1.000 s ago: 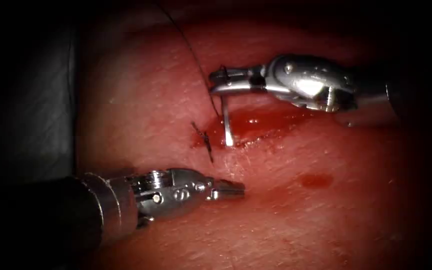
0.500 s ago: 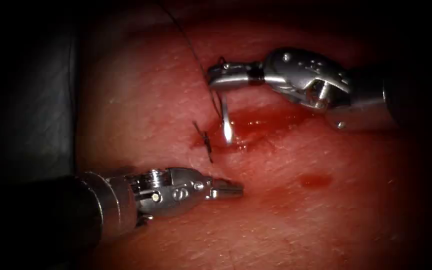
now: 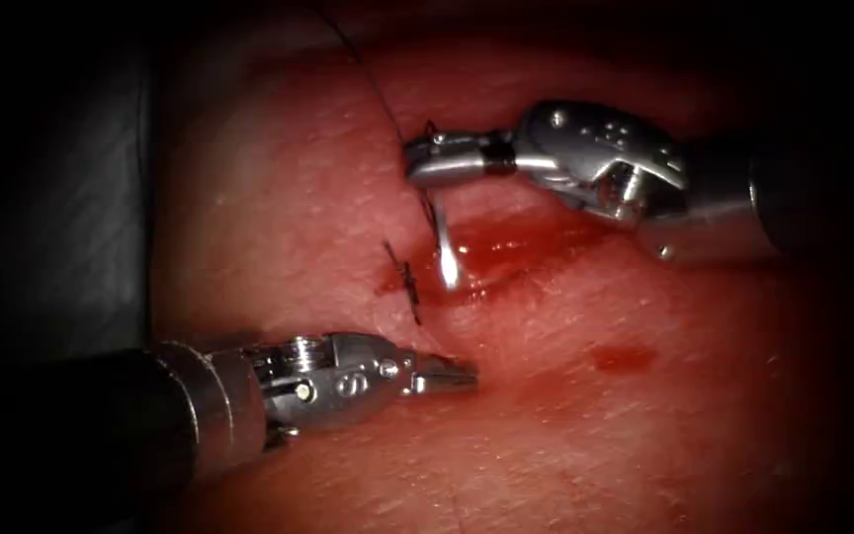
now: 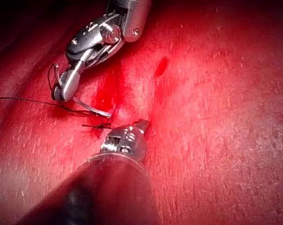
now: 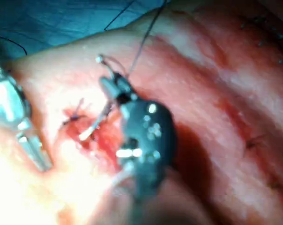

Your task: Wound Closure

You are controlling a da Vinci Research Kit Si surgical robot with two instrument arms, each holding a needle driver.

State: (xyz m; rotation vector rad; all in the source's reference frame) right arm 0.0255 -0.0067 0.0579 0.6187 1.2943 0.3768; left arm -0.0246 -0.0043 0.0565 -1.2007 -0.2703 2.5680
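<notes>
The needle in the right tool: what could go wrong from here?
1. The right tool holds the needle near its tail end; the long free part could twist in the jaws.
2. The thread runs close by the jaws and might snag.
3. The left tool, empty, might not steady the tissue.

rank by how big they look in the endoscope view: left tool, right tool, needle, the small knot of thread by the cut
1. left tool, nearer the camera, so unsure against the right
2. right tool, holding the needle
3. needle
4. knot of thread
</notes>
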